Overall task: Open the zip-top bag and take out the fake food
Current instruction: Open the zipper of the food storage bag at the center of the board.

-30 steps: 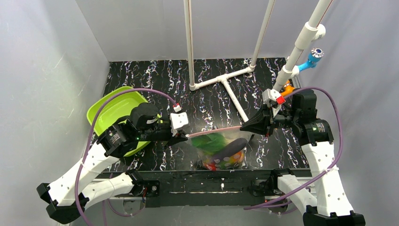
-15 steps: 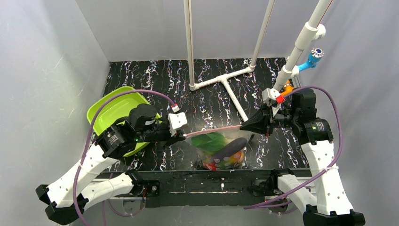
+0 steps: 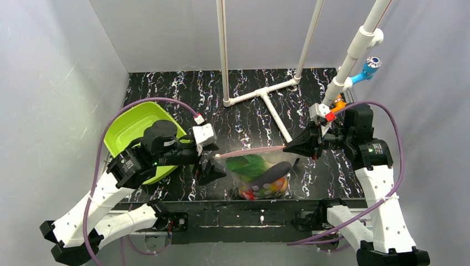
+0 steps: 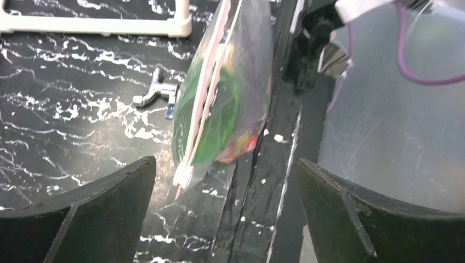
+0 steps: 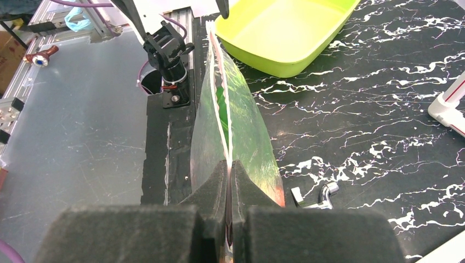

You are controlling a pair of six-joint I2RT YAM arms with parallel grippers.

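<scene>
One end of the zip-top bag (image 3: pixel 260 172) is clamped in the right tool (image 3: pixel 288 148); the left tool (image 4: pixel 225 208) gapes beside the other.

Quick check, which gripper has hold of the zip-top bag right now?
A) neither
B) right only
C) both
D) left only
B. The right gripper is shut on one end of the zip strip of the zip-top bag. The left gripper is open, and the bag's other end hangs free, touching neither finger.
</scene>
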